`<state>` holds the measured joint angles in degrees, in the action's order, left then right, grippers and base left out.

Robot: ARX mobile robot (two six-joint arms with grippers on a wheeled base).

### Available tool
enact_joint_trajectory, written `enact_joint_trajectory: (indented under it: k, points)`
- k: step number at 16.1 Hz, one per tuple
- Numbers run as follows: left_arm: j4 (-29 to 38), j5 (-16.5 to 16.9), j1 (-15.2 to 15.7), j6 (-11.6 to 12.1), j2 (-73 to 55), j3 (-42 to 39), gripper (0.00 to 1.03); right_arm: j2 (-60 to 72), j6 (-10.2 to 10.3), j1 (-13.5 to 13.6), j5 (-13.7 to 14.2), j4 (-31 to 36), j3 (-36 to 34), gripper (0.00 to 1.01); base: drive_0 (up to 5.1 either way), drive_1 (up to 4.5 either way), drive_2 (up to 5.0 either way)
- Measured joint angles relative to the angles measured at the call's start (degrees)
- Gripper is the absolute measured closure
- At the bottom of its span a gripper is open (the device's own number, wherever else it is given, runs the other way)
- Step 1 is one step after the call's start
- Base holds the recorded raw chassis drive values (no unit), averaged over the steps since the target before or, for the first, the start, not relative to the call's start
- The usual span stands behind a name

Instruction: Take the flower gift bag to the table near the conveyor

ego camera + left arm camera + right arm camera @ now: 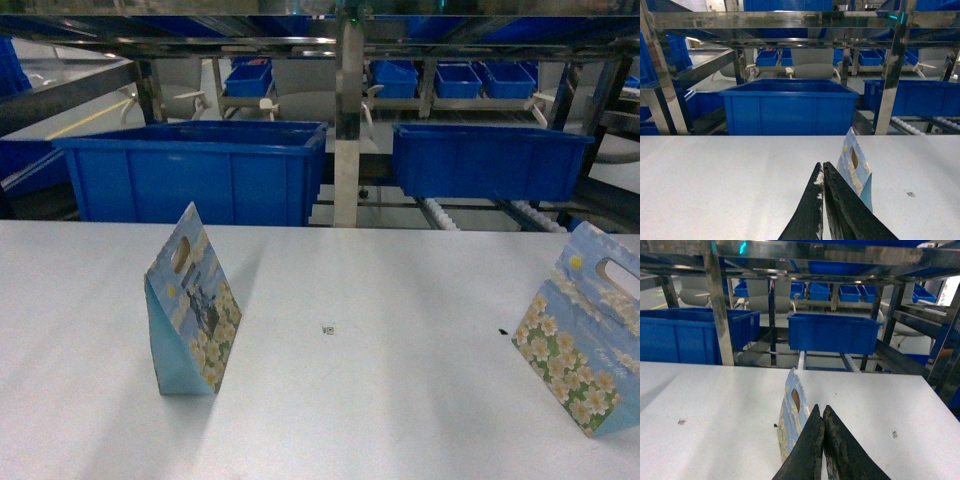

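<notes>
Two flower gift bags stand upright on the white table (400, 400). One bag (190, 305) is at the left and the other (585, 335) is at the right edge; both are blue with white daisies and a cut-out handle. Neither gripper shows in the head view. My left gripper (823, 165) is shut and empty, with the left bag (855, 170) just beyond it to the right. My right gripper (821, 409) is shut and empty too, with the right bag (791, 415) just beyond it to the left. The conveyor (440, 212), with white rollers, runs behind the table.
Two large blue bins (195, 170) (490, 160) sit on the steel rack behind the table's far edge, with a steel post (348, 120) between them. Smaller blue bins (455, 80) stand further back. Small dark specks (327, 329) mark the tabletop.
</notes>
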<state>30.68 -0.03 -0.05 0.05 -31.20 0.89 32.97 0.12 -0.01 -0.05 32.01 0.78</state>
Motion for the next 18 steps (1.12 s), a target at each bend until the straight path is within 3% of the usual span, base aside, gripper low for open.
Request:
enact_joint_trajectory:
  k: [11, 14, 16, 17, 18]
  points:
    - [-6.4, 0.0, 0.0, 0.0, 7.0, 0.0, 1.01, -7.3, 0.0, 0.0, 0.0, -6.8, 0.0, 0.99, 0.0, 0.00, 0.0]
    - [-18.5, 0.0, 0.0, 0.0, 19.1, 0.0, 1.01, -20.3, 0.0, 0.0, 0.0, -19.2, 0.0, 0.99, 0.0, 0.00, 0.0]
    - [-25.7, 0.0, 0.0, 0.0, 24.9, 0.0, 1.01, -23.5, 0.0, 0.0, 0.0, -22.6, 0.0, 0.99, 0.0, 0.00, 0.0]
    - [-31.0, -0.1, 0.0, 0.0, 30.6, 0.0, 1.01, -30.1, 0.0, 0.0, 0.0, -32.1, 0.0, 0.99, 0.0, 0.00, 0.0]
    - [-29.7, 0.0, 0.0, 0.0, 30.6, 0.1, 1.01, -32.0, 0.0, 0.0, 0.1, -32.3, 0.0, 0.99, 0.0, 0.00, 0.0]
